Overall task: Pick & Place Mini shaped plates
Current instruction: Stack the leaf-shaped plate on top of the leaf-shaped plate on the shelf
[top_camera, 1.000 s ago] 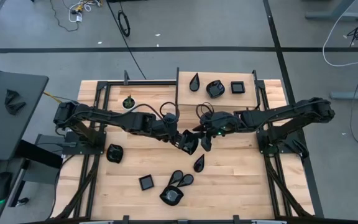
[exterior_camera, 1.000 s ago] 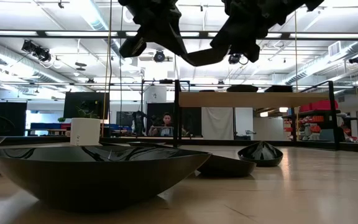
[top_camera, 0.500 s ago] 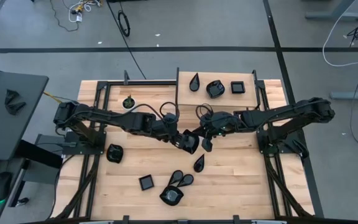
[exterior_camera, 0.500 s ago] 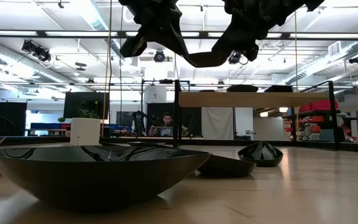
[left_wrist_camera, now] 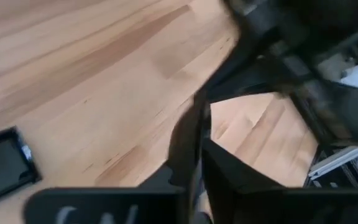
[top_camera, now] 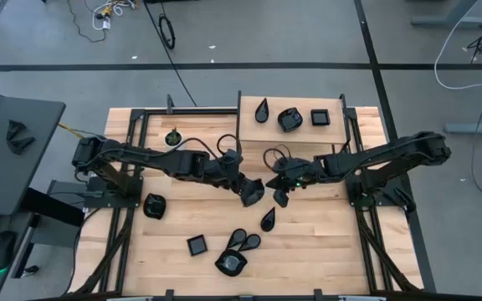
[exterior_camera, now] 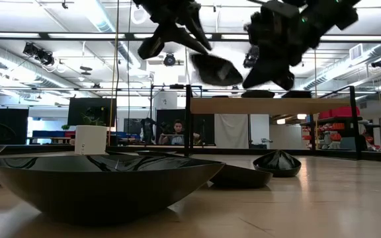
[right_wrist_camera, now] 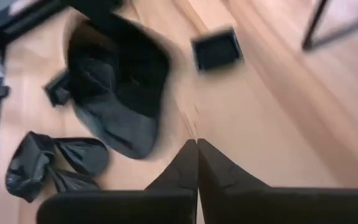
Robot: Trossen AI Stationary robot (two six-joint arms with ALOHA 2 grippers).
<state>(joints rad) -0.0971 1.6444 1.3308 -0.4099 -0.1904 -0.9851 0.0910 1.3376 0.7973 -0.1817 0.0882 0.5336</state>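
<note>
High view: the left gripper (top_camera: 245,186) reaches over mid-table and is clenched on 1 black mini plate (top_camera: 253,195), held clear of the wood. The right gripper (top_camera: 279,197) sits just beside that plate, its fingers pressed together on nothing. Just past the right gripper's tips lies a teardrop plate (top_camera: 268,220). Farther out on that side are a teardrop pair (top_camera: 243,241), a rounded plate (top_camera: 232,264) and a square plate (top_camera: 197,245). Behind the 2 grippers, 3 more plates (top_camera: 289,119) stand in a row. A small plant pot (top_camera: 173,136) sits beside the left arm.

Low view: the held plate hangs tilted from the left gripper's fingertips (exterior_camera: 202,43), with the right gripper apart from it. A large dish (exterior_camera: 104,182) close to the lens hides much of the table.

Left wrist view: heavy blur. A dark edge between the fingers (left_wrist_camera: 185,149) is probably the held plate, though I cannot tell. The square plate is cut off at the frame's border.

Right wrist view: its own fingers (right_wrist_camera: 188,165) meet empty, and the held plate is smeared ahead of them.
</note>
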